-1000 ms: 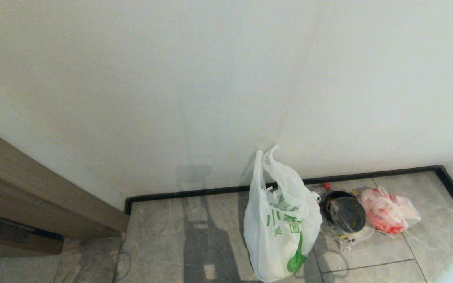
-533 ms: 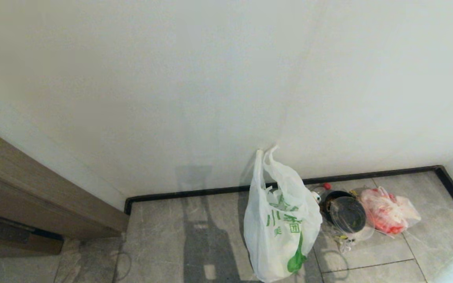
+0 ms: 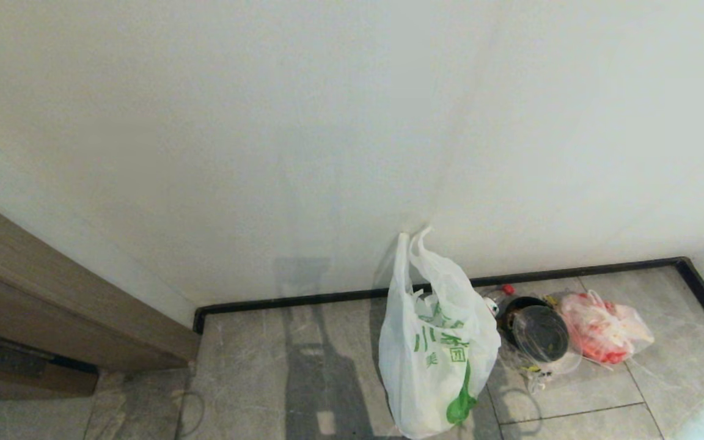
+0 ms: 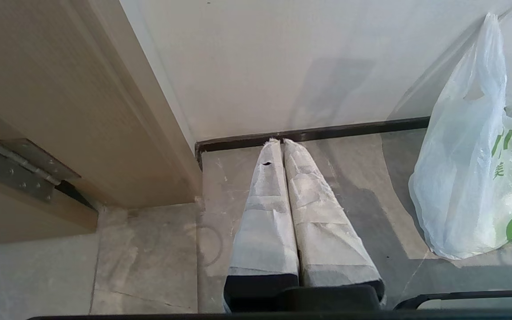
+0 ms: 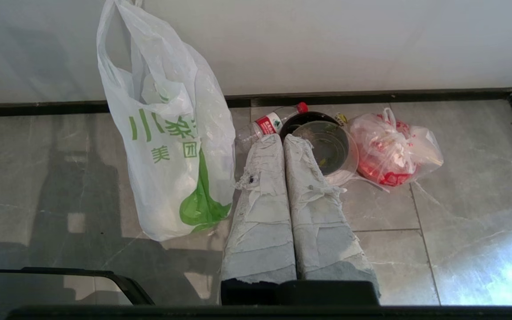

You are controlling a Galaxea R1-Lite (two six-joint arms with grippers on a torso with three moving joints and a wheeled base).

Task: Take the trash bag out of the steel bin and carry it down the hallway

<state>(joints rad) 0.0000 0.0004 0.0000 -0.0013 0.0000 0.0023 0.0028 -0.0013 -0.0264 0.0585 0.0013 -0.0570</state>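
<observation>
My trash bag [image 3: 434,345] stands upright on the hallway floor [image 3: 254,366], leaning on the white wall [image 3: 327,153], its two loop handles up against the plaster; no steel bin shows in any view, so I judge the carry done and the step in hand is leaving the bag settled and backing off clean. My right gripper [image 5: 282,142] hangs above the floor, apart from the bag, its taped fingers [image 5: 262,195] pressed together on nothing; my left gripper [image 4: 281,143] is the same, fingers [image 4: 267,213] shut and empty, out toward the door frame [image 4: 105,111]. Neither arm shows in the head view. To do this well I would keep both arms tucked and pull straight away from the wall, since thin plastic like that will slump at a light brush (it looks lightly filled, top-heavy at the handles). Just beside the bag on its right lie a clear bottle with a red cap [image 5: 269,124], a black bowl in clear wrap [image 5: 322,142] and a clear bag with red contents [image 5: 391,151], all close against the black skirting [image 3: 572,275]. Those crowd the right side. The hinge and frame crowd the left.
</observation>
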